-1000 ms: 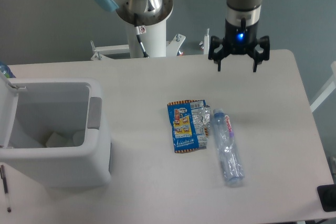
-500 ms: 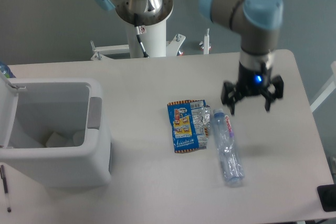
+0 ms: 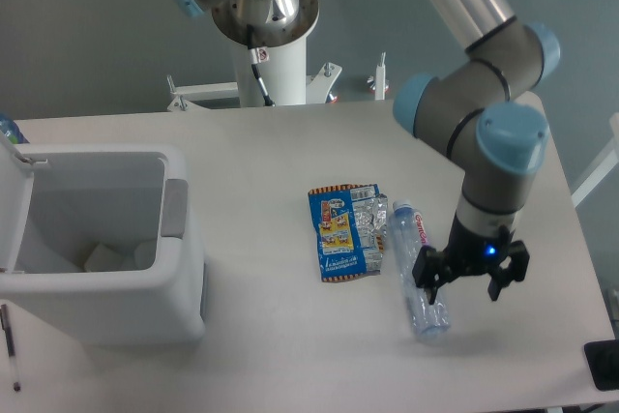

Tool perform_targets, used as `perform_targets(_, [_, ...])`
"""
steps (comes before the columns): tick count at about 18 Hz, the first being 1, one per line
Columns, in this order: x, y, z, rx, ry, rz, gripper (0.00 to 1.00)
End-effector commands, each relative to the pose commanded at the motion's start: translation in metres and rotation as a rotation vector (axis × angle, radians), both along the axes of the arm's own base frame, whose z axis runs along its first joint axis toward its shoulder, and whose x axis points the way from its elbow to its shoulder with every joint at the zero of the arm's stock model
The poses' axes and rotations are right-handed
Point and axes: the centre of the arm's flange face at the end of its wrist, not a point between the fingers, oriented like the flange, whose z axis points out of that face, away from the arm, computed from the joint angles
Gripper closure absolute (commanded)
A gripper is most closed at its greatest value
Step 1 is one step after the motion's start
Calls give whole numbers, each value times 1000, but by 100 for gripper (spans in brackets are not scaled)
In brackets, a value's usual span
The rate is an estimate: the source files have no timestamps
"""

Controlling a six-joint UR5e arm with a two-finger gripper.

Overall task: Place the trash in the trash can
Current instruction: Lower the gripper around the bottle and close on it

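The trash lies in the middle of the table. A crushed clear plastic bottle [image 3: 414, 263] with a white-and-red label lies lengthwise, cap end toward my base. Touching its left side is a crumpled blue-and-silver snack wrapper [image 3: 345, 231] with orange edges. My gripper [image 3: 463, 289] hangs open just right of the bottle's lower end, its left finger over the bottle's base, nothing held. The trash can [image 3: 97, 249], a white boxy bin with a grey side panel, stands at the left with its lid flipped open.
Some white scraps lie inside the bin. A pen [image 3: 10, 347] lies at the table's front left corner. A dark object [image 3: 604, 365] sits at the front right edge. The robot's white base post [image 3: 263, 55] rises behind the table.
My gripper has come from the table's far right edge toward the front, descending to the bottle's lower end. The bottle and wrapper have not moved.
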Motion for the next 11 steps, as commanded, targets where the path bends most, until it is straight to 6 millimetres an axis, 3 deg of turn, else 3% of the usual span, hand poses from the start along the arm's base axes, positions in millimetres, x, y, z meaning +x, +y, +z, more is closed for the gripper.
perform_targets(3, [1, 10, -21, -15, -19, -14, 0])
perform_targets(11, [-4, 14, -44, -40, 16, -17, 0])
